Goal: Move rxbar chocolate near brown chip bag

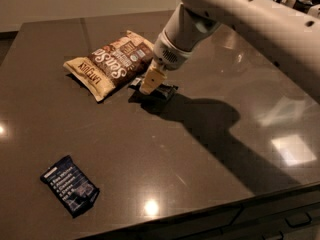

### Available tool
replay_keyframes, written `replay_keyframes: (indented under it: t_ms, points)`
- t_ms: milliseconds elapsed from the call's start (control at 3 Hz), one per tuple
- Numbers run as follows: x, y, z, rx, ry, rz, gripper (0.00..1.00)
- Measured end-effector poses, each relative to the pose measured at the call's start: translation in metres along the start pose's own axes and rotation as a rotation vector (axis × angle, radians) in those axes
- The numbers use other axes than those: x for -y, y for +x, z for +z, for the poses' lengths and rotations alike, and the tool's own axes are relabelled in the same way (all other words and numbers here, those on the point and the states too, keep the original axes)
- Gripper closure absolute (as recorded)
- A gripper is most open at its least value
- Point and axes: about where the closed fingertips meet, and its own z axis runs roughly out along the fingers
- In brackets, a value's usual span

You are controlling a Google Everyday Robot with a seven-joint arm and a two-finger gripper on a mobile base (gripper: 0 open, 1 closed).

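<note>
The gripper point(150, 85) sits low over the dark countertop point(200, 159), its fingers pinching the rxbar chocolate point(168, 90), which lies just beside the lower right edge of the brown chip bag point(110, 64). The carry looks nearly finished to me. The next move is to set it flat and let go without nudging the bag. The blue bar point(70, 185) lies well apart.
</note>
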Motion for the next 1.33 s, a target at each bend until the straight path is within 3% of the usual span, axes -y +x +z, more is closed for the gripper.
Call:
replay_keyframes:
  t_ms: [333,1000,1333]
  points:
    - [0.0236,-0.0154,0.0041,0.028,0.016,0.021,0.77]
    - [0.0205,-0.0147,0.0077,0.022,0.008,0.018,0.31]
    - [0.0194,-0.0153,0.0102,0.021,0.004,0.016,0.01]
